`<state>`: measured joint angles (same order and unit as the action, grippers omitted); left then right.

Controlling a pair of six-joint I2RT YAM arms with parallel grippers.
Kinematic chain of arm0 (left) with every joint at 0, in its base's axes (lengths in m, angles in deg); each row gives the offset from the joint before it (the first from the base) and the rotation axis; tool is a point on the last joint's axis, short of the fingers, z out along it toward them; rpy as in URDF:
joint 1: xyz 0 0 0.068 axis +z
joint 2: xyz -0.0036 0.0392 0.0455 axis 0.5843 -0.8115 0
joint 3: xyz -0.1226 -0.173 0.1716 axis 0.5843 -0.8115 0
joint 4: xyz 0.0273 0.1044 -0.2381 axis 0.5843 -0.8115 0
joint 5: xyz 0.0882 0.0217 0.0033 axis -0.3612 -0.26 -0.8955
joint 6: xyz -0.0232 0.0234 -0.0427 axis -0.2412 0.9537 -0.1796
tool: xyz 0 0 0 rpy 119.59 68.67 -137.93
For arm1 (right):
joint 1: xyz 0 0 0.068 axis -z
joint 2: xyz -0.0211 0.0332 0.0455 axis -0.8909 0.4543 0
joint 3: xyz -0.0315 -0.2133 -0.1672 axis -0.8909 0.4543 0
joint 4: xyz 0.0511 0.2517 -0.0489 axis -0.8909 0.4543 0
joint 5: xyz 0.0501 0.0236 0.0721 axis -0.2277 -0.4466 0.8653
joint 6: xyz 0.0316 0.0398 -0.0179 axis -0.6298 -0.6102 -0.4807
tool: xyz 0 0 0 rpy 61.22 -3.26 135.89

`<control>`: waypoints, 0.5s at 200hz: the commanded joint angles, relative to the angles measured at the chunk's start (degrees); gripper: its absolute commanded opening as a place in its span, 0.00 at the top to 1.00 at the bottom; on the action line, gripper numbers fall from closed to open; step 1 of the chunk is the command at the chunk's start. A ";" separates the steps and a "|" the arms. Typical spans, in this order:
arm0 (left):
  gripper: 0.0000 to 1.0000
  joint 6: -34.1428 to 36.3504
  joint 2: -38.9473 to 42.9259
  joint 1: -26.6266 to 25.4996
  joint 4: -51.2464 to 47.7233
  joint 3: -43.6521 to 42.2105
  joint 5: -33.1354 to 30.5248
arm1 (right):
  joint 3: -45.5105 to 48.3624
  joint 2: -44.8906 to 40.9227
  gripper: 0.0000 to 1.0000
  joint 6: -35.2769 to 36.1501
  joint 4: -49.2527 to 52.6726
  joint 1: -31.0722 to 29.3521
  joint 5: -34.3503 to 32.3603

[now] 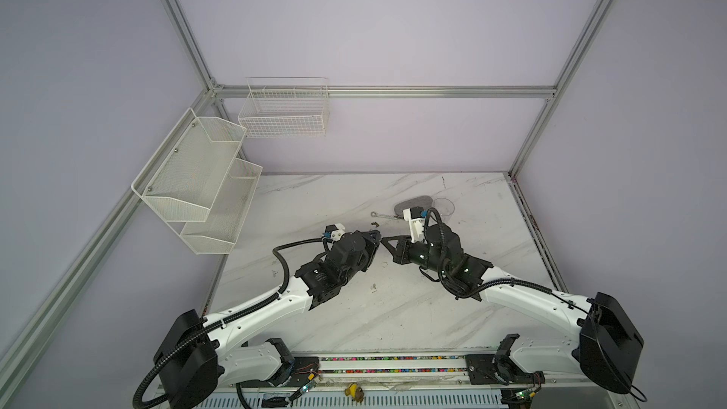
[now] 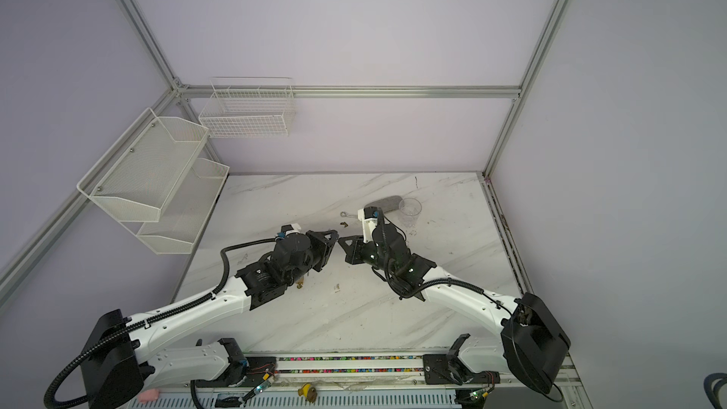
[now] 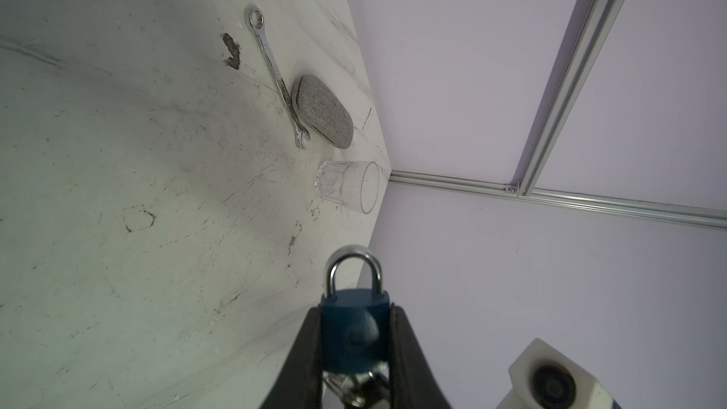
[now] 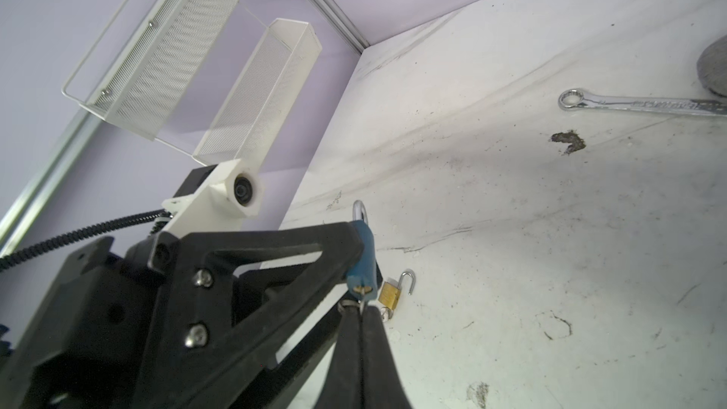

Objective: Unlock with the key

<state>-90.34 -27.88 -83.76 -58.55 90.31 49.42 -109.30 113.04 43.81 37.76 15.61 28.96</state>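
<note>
A blue padlock [image 3: 354,332] with a closed silver shackle [image 3: 354,269] is held off the table, and my left gripper [image 3: 355,310] is shut on its body. A small key [image 4: 362,296] sticks into the keyhole at the lock's bottom end, with its ring [image 3: 356,387] hanging there. My right gripper [image 4: 362,310] is shut on that key, fingers pressed together. In both top views the left gripper [image 1: 377,236] and right gripper [image 1: 384,240] meet tip to tip above the table's middle, and the lock is too small to make out there.
A brass padlock [image 4: 389,293] with an open shackle lies on the marble table [image 1: 354,320] under the grippers. A wrench [image 3: 275,72], a grey oval pad [image 3: 322,112] and a clear glass [image 3: 348,186] sit just beyond the grippers. White mesh shelves [image 1: 196,179] and a wire basket [image 1: 283,112] hang left.
</note>
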 commanded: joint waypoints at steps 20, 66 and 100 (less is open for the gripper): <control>1.00 -0.19 2.56 -2.00 9.43 0.71 4.31 | 3.28 -1.56 1.00 -13.25 -8.07 -1.12 11.21; 1.00 0.06 3.49 -2.15 9.26 0.89 3.14 | 6.66 -2.38 1.00 -20.06 -11.67 -0.61 10.92; 1.00 -0.11 3.51 -2.22 9.35 0.94 3.20 | 8.05 -2.40 1.00 -22.72 -14.79 -0.39 10.73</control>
<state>-90.29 -25.82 -84.70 -58.60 90.22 49.49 -103.03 110.73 26.41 26.81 16.50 32.54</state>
